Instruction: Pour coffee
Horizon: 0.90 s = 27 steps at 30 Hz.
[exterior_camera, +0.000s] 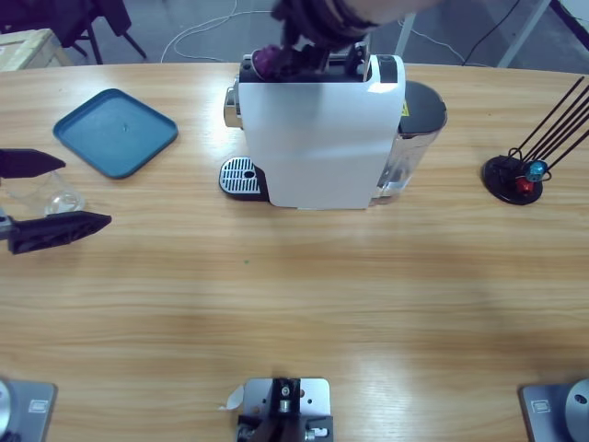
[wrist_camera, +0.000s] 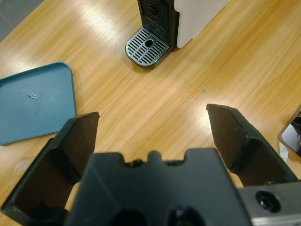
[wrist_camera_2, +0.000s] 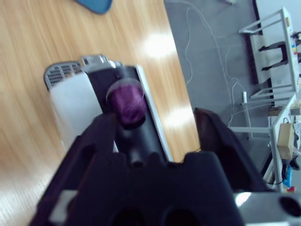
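Coffee machine (exterior_camera: 322,138): purple capsule (wrist_camera_2: 126,100) on top, R gripper (wrist_camera_2: 155,122) over it.

left gripper (wrist_camera: 153,141): matte black plastic, two broad wedge-shaped jaws, blocky black body, round recessed screw holes, silver-grey plate with screw at one side | right gripper (wrist_camera_2: 155,127): same black jaws and body, silver-grey bracket corners

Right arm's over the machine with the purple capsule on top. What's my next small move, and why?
Probably ease the right gripper down to seat the purple capsule in the top of the coffee machine. The capsule sits at the open jaws but stands proud of the top. The left gripper waits open over the table near the drip grate.
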Available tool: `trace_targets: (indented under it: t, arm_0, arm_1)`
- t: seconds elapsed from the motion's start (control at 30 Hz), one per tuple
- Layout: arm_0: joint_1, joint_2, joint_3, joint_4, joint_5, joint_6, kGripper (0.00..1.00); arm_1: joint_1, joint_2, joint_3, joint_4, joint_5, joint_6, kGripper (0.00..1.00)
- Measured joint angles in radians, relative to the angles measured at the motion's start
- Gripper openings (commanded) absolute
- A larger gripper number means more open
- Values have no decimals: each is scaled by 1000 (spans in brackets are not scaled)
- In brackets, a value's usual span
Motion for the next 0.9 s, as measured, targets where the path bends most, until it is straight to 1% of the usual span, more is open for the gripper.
trace_targets:
  t: [0.07,0.13,0.17,0.33,0.43,0.5,0.6,0.67,0.73,0.83,0.9]
  arm_0:
    - [0,0,0,0,0,0,1000]
    - [0,0,0,0,0,0,1000]
    - [0,0,1,0,0,0,1000]
    - [0,-2,4,0,0,0,996]
    - [0,-7,4,0,0,0,996]
    - [0,-7,4,0,0,0,992]
    - [0,-9,4,0,0,0,997]
    - [0,-13,5,0,-1,-1,1000]
    - [0,-17,5,0,-2,-1,1000]
    - [1,-17,4,0,-18,-1,1000]
    - [1,-17,4,0,-22,-6,1000]
  arm_1:
    - [20,-26,0,-5,0,1,323]
    - [39,-49,0,-5,0,1,36]
    - [48,-58,0,-5,0,5,0]
    - [71,-69,9,-5,0,58,0]
    - [79,-86,23,-5,15,150,0]
    - [95,-119,45,-2,30,316,0]
    - [122,-179,83,72,32,614,0]
    - [129,-230,149,94,20,766,0]
    - [132,-283,235,104,-18,896,0]
    - [134,-364,334,108,-122,1060,0]
    - [129,-408,358,72,-199,1135,0]
